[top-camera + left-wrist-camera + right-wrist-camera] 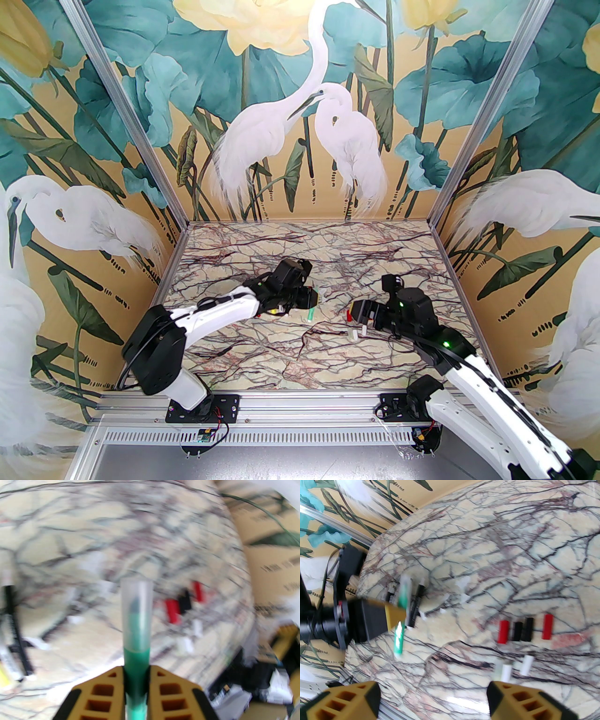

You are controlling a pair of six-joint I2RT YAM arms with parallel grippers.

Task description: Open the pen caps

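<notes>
Left wrist view had the green pen (137,655) dead centre, its clear cap (137,611) on and pointing to twelve o'clock, the dark tip showing through the plastic. My left gripper (137,667) was clenched on the green barrel just below the cap's rim, both yellow pads (161,691) pressed against it. My right gripper (433,691) stood released, jaws wide apart with nothing between them, hovering over the table (300,365) at three o'clock of the pen in the top external view.

Loose caps (503,631) lay on the marble near my right jaws: two red and two black in a row, two white ones just at six o'clock of them in the right wrist view. Other pens (14,630) lay at nine o'clock in the left wrist view, too blurred to read.

I judged the pull on this cap was the step in hand, and several things could spoil it. My left hold sat so close to the rim that right jaws closing a little low would clamp the barrel and tug against my own grip. The cap looked smooth, so a light pinch could slide off. An off-axis pull could swivel the pen in my left pads. Coming in low, my right jaws could scatter the round loose caps
</notes>
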